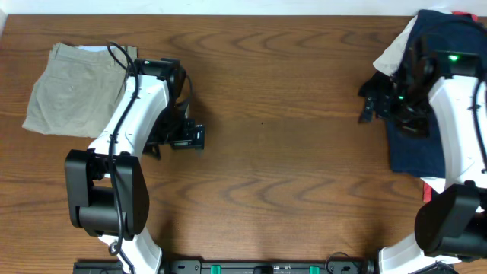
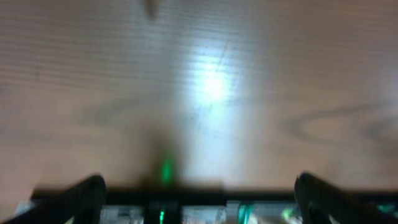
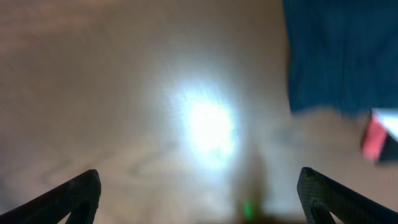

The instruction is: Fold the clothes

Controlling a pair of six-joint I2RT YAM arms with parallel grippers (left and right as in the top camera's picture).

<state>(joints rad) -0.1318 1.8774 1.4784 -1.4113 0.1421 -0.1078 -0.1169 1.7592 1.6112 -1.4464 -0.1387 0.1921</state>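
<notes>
The khaki shorts (image 1: 76, 95) lie folded flat at the table's far left. My left gripper (image 1: 183, 137) hangs open over bare wood to the right of them, holding nothing. In the left wrist view its two dark fingertips (image 2: 84, 193) stand wide apart over blurred wood, the left gripper (image 2: 199, 193) empty. My right gripper (image 1: 373, 99) is open at the left edge of the navy garment (image 1: 426, 84), nothing between its fingers. In the right wrist view the right gripper (image 3: 199, 193) shows wide-set fingertips (image 3: 81, 190) above bare table.
A large navy blue garment (image 3: 342, 56) lies heaped at the right edge with a white garment (image 1: 396, 49) under its upper left corner. A red item (image 3: 373, 137) lies just below the navy cloth. The wooden table (image 1: 274, 152) spans the middle.
</notes>
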